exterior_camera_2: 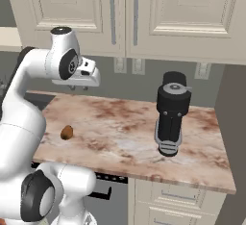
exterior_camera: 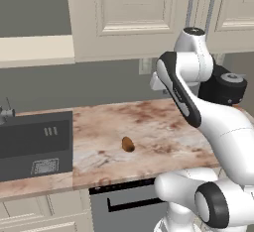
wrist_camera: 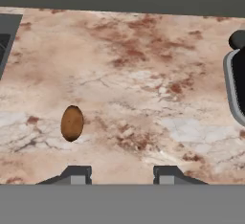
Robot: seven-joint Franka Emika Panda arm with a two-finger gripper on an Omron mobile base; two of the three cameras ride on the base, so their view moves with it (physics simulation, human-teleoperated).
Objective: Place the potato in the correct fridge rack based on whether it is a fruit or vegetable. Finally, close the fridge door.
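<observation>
In the hand view the gripper [wrist_camera: 122, 173] hangs above the near part of the counter [wrist_camera: 143, 98], and its two dark fingertips [wrist_camera: 76, 174] stand side by side with a bare strip of marble between them. They hold nothing; the jaws are wide open. Just beyond the left fingertip, a little to its left, lies the potato [wrist_camera: 72, 123], a small brown oval lump resting flat on the stone, apart from the gripper and from everything else.

From the left base view the potato [exterior_camera: 128, 144] sits near the middle of the counter [exterior_camera: 149, 122], with the dark sink [exterior_camera: 34, 144] set into the top to its left and a dark appliance front [exterior_camera: 129, 203] with a handle below the counter's front edge. The white arm [exterior_camera: 198, 102] rises at the right and bends over the right part of the marble.

From the right base view the potato [exterior_camera_2: 67, 132] lies toward the left of the counter [exterior_camera_2: 134, 128], well apart from a tall black coffee machine [exterior_camera_2: 170, 113] that stands upright toward the right. Behind the counter runs a grey wall [exterior_camera_2: 144, 82] with pale outlets [exterior_camera_2: 138, 66], and above it hang cream cabinets [exterior_camera_2: 144, 12] with long grey handles.
</observation>
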